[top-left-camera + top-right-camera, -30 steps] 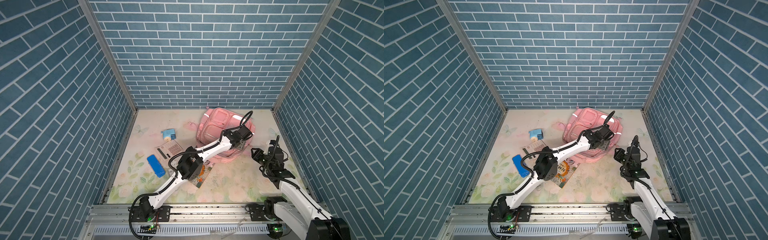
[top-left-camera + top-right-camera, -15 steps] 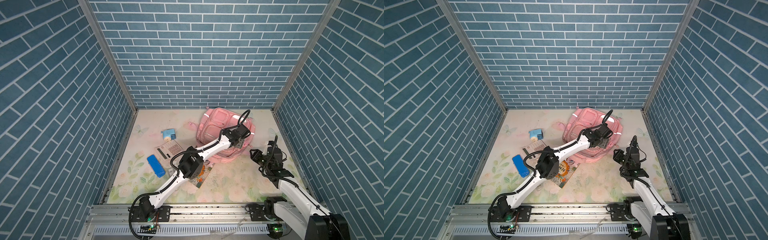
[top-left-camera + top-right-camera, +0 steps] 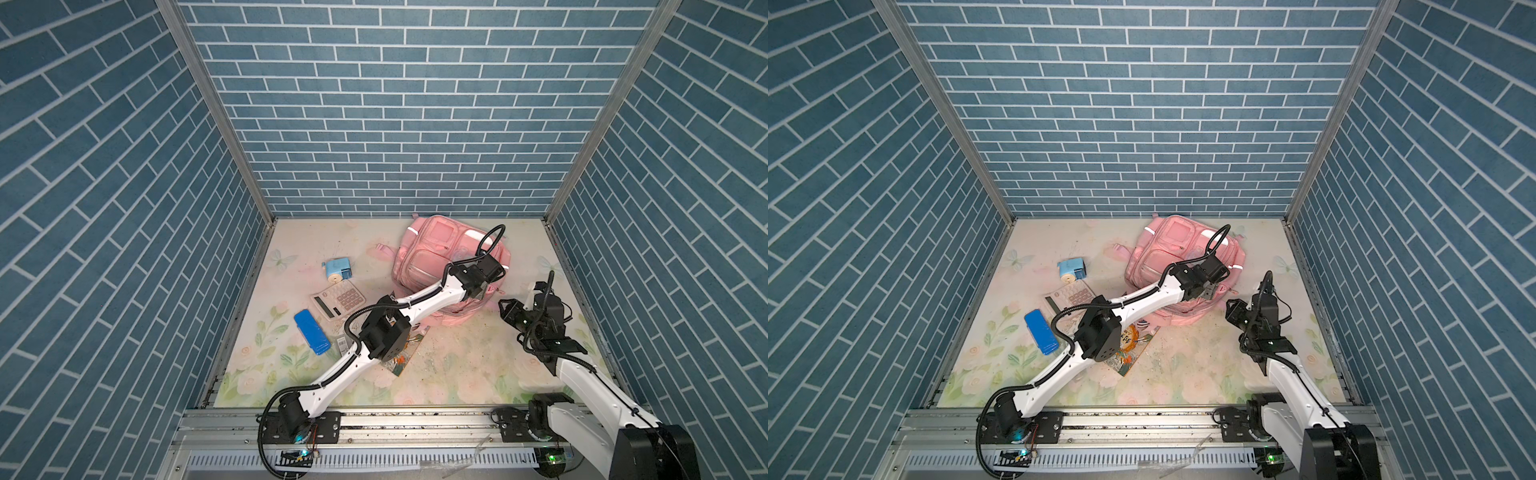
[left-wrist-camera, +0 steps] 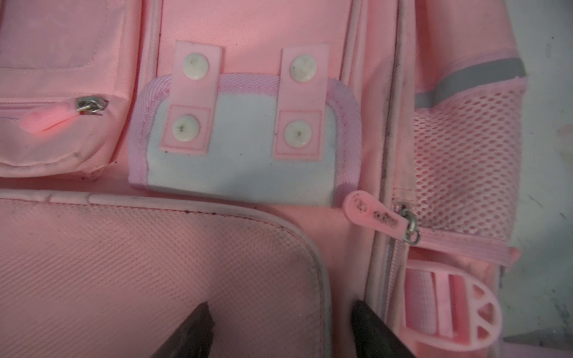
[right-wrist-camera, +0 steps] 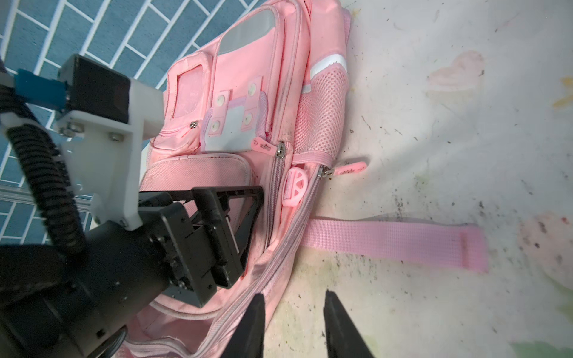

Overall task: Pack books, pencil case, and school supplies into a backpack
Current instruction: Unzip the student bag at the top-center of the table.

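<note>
Nearest my base, the book (image 3: 405,353) lies flat on the bench (image 3: 457,365), partly hidden under my left arm's elbow. To its left lies the blue pencil case (image 3: 311,332), and just beyond that the white calculator (image 3: 338,301), both flat on the bench.

My right pincer (image 5: 294,322) hangs low at the near right corner of the backpack (image 3: 432,253). Its jaws stand a little apart with nothing between them. One finger is over the bag's zipped edge and the other over bare bench. Past it a pink strap (image 5: 393,245) lies flat on the bench.

My left pincer (image 4: 282,325) reaches over the backpack, jaws spread wide above the textured front pocket (image 4: 155,263) and gripping nothing. I cannot tell whether the tips touch the fabric. Just beyond them are a pink zip pull (image 4: 370,214) and a white flap (image 4: 242,161) held by two snap tabs. A pink buckle (image 4: 449,310) sits at the bag's side.

Farther back on the left, the light blue pencil sharpener (image 3: 338,270) stands well apart from the bag. The backpack itself lies front pockets up, its top end near the far wall. The book, pencil case, calculator and pencil sharpener all lie outside it.
</note>
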Motion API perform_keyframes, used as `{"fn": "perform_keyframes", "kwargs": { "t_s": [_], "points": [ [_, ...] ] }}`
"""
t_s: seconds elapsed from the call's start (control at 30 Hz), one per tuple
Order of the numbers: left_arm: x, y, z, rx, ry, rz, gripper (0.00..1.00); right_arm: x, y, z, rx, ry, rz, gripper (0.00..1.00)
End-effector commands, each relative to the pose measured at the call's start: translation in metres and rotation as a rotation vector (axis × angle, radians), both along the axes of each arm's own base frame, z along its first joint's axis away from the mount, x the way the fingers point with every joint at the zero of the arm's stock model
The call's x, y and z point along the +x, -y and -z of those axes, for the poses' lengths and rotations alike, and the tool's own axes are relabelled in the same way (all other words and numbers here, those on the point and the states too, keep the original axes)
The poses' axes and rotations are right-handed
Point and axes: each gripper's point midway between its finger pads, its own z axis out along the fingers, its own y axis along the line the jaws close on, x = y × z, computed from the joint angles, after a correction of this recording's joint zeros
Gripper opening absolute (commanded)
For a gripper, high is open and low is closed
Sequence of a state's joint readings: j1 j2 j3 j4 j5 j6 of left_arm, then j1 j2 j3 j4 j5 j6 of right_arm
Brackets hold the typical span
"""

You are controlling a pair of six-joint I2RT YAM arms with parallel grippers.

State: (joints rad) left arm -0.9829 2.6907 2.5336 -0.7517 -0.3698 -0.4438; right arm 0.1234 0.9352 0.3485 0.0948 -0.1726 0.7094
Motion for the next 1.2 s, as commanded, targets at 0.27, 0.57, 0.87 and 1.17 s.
{"fn": "perform_keyframes", "kwargs": {
  "t_s": [0.27, 0.57, 0.87, 1.17],
  "points": [
    [0.004, -0.042, 0.041, 0.153, -0.043, -0.11, 0.64, 0.0, 0.0, 0.006, -0.01, 0.0, -0.013, 0.34],
    [0.005, -0.046, 0.069, 0.118, -0.158, -0.098, 0.22, -0.001, 0.0, 0.002, -0.009, 0.009, -0.013, 0.32],
    [0.003, -0.032, 0.055, 0.075, -0.156, -0.039, 0.0, 0.002, -0.001, -0.005, -0.023, 0.025, -0.023, 0.3],
    [0.003, -0.02, -0.049, 0.014, -0.022, 0.082, 0.0, 0.013, 0.003, -0.023, -0.086, 0.061, -0.037, 0.28]
  ]
}}
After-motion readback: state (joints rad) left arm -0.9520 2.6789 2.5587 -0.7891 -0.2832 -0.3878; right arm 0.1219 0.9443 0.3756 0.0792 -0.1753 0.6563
